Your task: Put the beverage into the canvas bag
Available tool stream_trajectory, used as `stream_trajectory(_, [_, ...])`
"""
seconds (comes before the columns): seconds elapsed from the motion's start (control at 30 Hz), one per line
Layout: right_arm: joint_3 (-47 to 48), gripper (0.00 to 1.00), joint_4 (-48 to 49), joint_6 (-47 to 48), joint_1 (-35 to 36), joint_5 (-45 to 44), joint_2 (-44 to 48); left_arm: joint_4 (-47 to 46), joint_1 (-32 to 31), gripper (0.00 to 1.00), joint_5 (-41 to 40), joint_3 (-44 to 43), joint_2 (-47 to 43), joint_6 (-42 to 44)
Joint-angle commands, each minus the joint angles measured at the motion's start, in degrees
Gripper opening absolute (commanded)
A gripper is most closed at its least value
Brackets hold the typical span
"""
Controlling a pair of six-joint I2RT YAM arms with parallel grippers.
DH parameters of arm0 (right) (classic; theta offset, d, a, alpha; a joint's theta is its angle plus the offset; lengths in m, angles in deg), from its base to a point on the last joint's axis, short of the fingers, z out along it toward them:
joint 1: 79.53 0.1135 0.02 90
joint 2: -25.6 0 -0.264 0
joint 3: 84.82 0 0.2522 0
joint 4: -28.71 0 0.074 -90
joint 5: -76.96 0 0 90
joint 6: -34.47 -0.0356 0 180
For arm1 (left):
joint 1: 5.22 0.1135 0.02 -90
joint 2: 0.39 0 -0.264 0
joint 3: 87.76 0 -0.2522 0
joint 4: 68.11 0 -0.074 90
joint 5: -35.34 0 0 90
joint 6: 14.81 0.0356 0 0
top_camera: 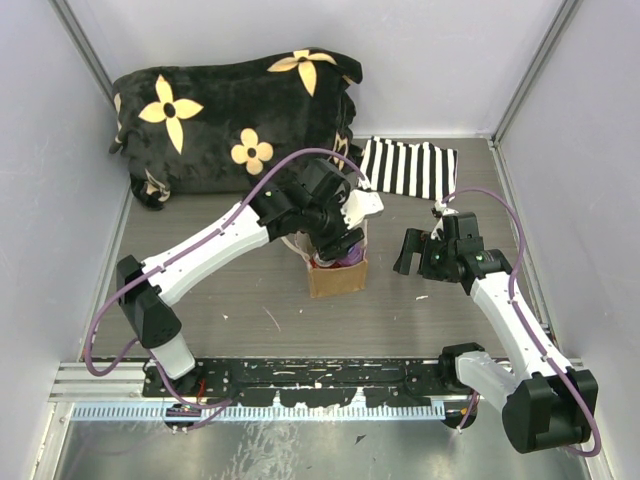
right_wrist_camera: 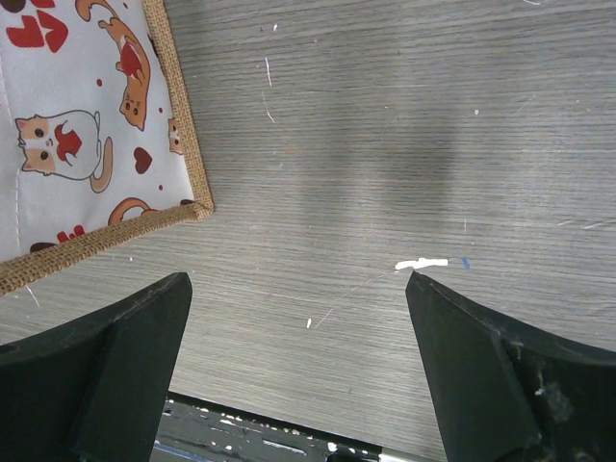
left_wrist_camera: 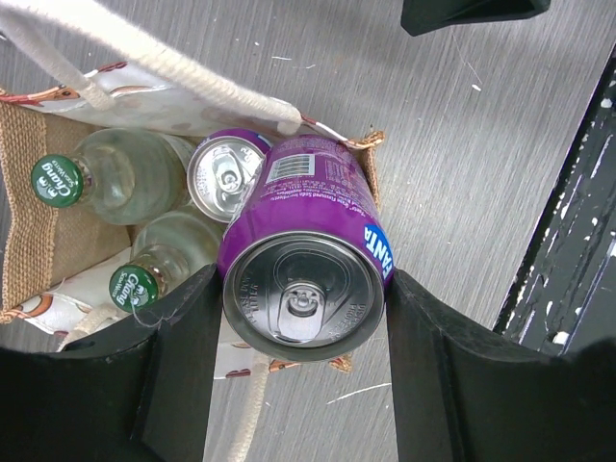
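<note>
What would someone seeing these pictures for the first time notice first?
A purple Fanta can, clamped in the left pincer, hangs over the open canvas bag at mid-table. Two green-capped glass bottles and a second can stand inside it. Behind, a black cushion with yellow flowers fills the far left.

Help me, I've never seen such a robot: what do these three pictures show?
Two robot arms are bolted at the edge of a grey table. One picture looks down from above; the other two come from wrist cameras. The left claw grips a purple soda can at the mouth of a small tan canvas bag holding two green-capped glass bottles and a second can. The right claw is open and empty beside it. A black flowered cushion and a black-and-white striped cloth lie behind.
</note>
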Motion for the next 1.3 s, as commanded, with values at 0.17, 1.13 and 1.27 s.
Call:
stream_trajectory(0.17, [0.1,1.00,1.1,0.1,-0.3,-0.1,1.3,3.9,-3.4,0.00,2.3,-0.9,-0.7,3.8])
stream_trajectory(1.13, [0.1,1.00,1.3,0.1,-0.4,0.3,0.2,10.9,-3.9,0.00,8.5,-8.4,10.8,5.5])
stream_trajectory(1.27, [-0.5,1.00,1.6,0.0,-0.4,0.3,0.2,9.8,-3.9,0.00,8.1,-7.6,11.8,5.8])
